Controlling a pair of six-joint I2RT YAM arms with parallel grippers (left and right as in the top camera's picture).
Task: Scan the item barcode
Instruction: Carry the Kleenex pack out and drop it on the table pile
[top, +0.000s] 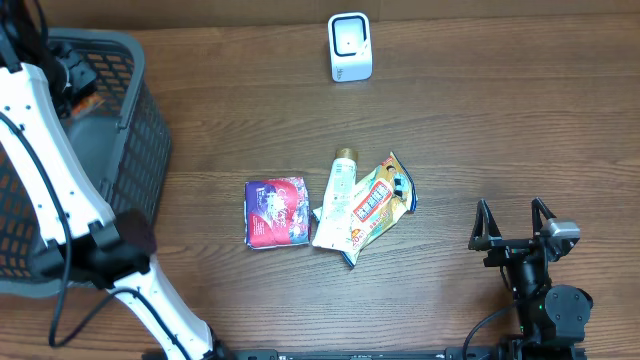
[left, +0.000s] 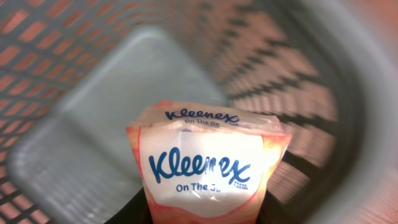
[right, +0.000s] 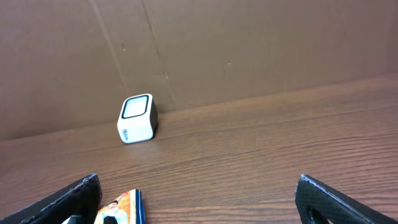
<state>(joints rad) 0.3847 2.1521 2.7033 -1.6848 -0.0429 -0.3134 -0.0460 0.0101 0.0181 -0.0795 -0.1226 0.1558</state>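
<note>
Left wrist view: a Kleenex "On The Go" tissue pack (left: 208, 168), white label w/ blue logo and peach edges, fills the lower centre of the frame, held over the floor of a grey mesh basket (left: 348, 93). The left gripper (left: 205, 214) pinches the pack's lower end; only dark bits of the fingers show at either side of it, at the bottom edge. In the overhead view this gripper (top: 72, 78) sits inside the basket (top: 140, 150) at the table's far left, w/ a bit of orange pack beside it. The pack looks light, soft and squashy, w/ slick plastic film, so prob. it's best held across the flat faces near one end, firm enough not to slip but w/o crushing it. Its long axis runs away from the fingers, toward the basket floor; the printed face is toward the wrist camera, logo reading upright. No barcode shows on this face, so it's likely on the back. The right gripper (top: 512, 215) is at the table's near right, jaws spread wide, holding nothing. The white scanner (top: 350, 47) stands at the far edge, well apart from the pack. A purple pouch (top: 275, 212), tube (top: 338, 205) and orange packet (top: 380, 200) lie mid-table.
</note>
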